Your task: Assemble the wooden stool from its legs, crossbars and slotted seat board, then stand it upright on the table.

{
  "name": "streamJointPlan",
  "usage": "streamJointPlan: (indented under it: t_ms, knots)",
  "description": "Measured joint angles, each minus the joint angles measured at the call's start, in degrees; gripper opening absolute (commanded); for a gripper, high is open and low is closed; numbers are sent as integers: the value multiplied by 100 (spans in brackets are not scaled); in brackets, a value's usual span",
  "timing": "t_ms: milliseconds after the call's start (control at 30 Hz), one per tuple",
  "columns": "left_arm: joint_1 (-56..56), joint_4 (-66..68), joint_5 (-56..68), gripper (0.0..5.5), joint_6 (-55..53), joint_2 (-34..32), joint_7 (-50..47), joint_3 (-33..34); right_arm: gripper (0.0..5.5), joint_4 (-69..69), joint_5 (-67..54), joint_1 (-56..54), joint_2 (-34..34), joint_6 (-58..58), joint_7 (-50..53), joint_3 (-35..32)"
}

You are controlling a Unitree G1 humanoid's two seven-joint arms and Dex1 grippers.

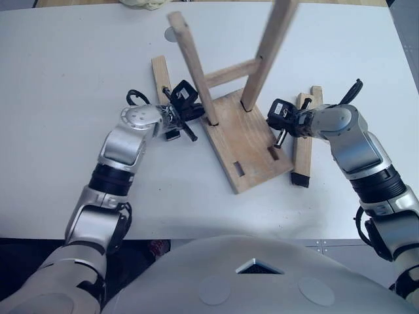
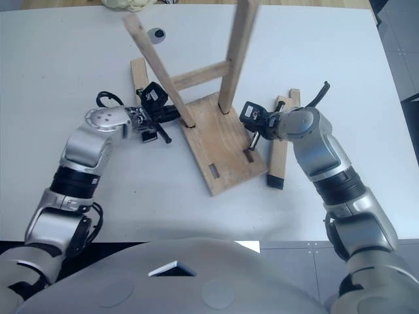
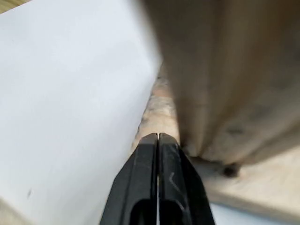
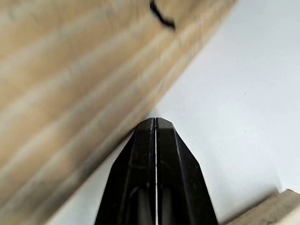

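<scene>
The slotted seat board (image 1: 245, 140) lies flat mid-table. Two legs stand in its far slots, the left leg (image 1: 193, 65) and the right leg (image 1: 268, 52), joined by a crossbar (image 1: 229, 72). My left gripper (image 1: 198, 115) is shut and empty, its tips beside the base of the left leg (image 3: 225, 70), as the left wrist view (image 3: 158, 136) confirms. My right gripper (image 1: 279, 142) is also shut and empty, its tips (image 4: 155, 119) close to the board's right edge (image 4: 70, 70) over bare table.
Loose wooden pieces (image 1: 304, 147) lie just right of the board, and another (image 1: 160, 75) lies behind my left gripper. A small dark round object (image 1: 171, 33) and a pale cloth (image 1: 147, 3) sit at the far edge. The table's left side and front are open.
</scene>
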State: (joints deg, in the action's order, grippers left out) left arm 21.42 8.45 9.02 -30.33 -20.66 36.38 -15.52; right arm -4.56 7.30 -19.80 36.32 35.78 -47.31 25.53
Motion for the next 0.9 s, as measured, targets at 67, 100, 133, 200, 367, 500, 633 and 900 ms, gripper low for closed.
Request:
streamJointPlan:
  t_ms: [67, 100, 133, 200, 367, 500, 633, 900]
  knots:
    - [201, 468, -4, 1, 156, 246, -167, 143, 0, 0, 6, -1, -7, -5, 24, 21]
    - [291, 664, -3, 1, 221, 326, -247, 199, 0, 2, 6, -5, -17, -8, 46, 29]
    - [409, 921, -4, 1, 305, 415, -335, 289, 0, 23, 7, -11, -55, -7, 121, 29]
    - [627, 1355, 8, 1, 475, 563, -474, 506, 0, 116, 56, -29, -229, -4, 295, -19]
    - [1038, 1993, 277, 0, 1052, 806, -831, 1311, 77, 305, -197, -393, -628, 424, 1093, -1194]
    - [1055, 1719, 655, 0, 1244, 589, -998, 2138, 140, 288, -216, -810, 55, 747, 1283, -2119]
    - [951, 1044, 770, 0, 1269, 297, -1143, 2545, 207, 415, -240, -389, 728, 982, 1118, -2420]
    - [303, 161, 789, 0, 734, -141, -924, 2535, 254, -25, -946, 782, 250, 1795, 1145, -2993]
